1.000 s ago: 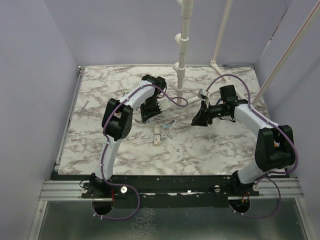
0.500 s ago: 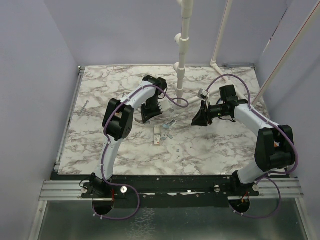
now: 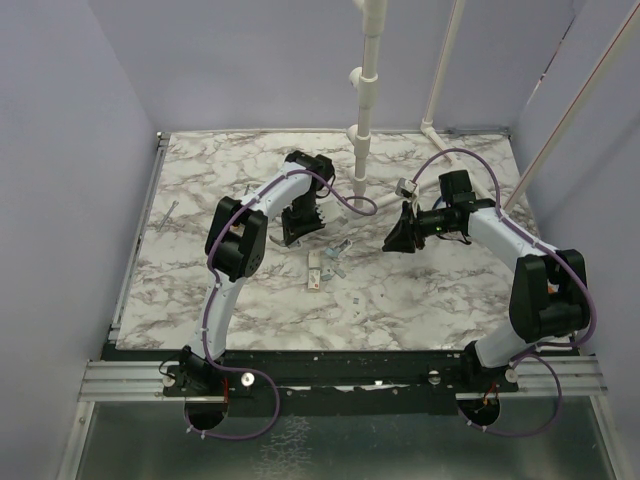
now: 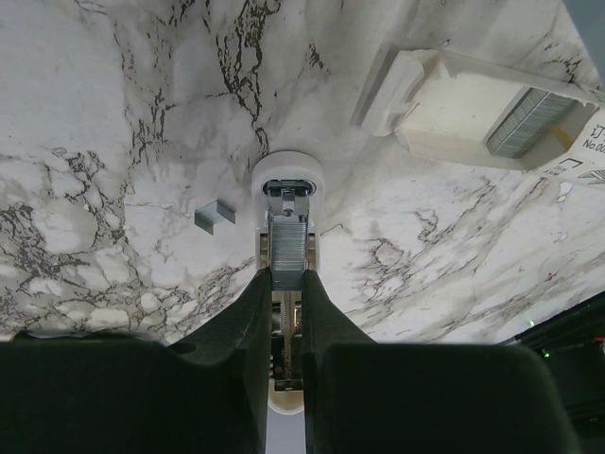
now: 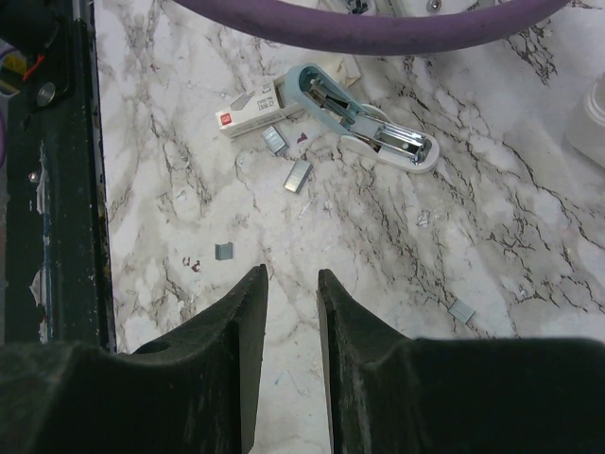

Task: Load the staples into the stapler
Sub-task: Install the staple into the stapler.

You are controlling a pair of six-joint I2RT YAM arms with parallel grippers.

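The stapler (image 4: pixel 286 180) lies open on the marble, a white body with a rounded end; in the right wrist view (image 5: pixel 397 144) the teal-lidded stapler is another one. In the top view it is small (image 3: pixel 341 248). My left gripper (image 4: pixel 286 274) is shut on the staples (image 4: pixel 286 246), a silvery strip that lies along the stapler's open channel. In the top view the left gripper (image 3: pixel 302 228) is right over the stapler. My right gripper (image 5: pixel 291 276) is open and empty above bare marble, to the stapler's right in the top view (image 3: pixel 398 238).
A small white staple box (image 4: pixel 444 99) lies open beside the stapler and also shows in the right wrist view (image 5: pixel 250 110). Loose staple bits lie around (image 4: pixel 215 215) (image 5: pixel 297 176) (image 5: pixel 224 251) (image 5: pixel 462 310). A white pipe stand (image 3: pixel 360 140) rises at the back.
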